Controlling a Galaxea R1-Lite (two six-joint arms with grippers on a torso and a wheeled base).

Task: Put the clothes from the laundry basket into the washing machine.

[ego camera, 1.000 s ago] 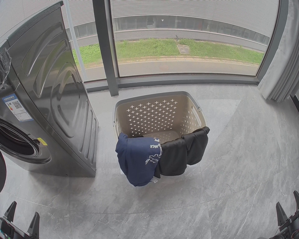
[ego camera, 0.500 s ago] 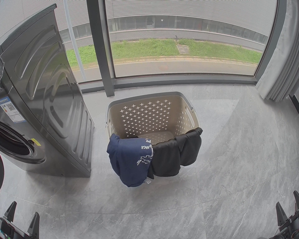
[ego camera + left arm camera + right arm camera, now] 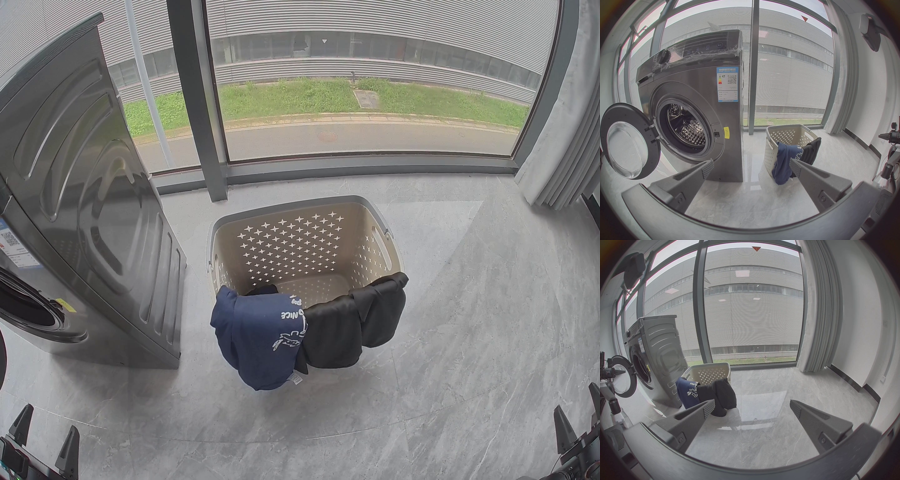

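A beige laundry basket stands on the grey floor before the window. Over its near rim hang a navy blue garment with white print and a black garment. The grey washing machine stands to the basket's left, its round door swung open and the drum bare. My left gripper is open, low at the left, far from the basket. My right gripper is open, low at the right.
A large window with a dark pillar runs behind the basket. A pale curtain hangs at the right. Open grey floor lies between the grippers and the basket.
The whole head view has shifted: the basket and machine sit further left and lower, so the camera moved. Both grippers hold the same places in the view, still open.
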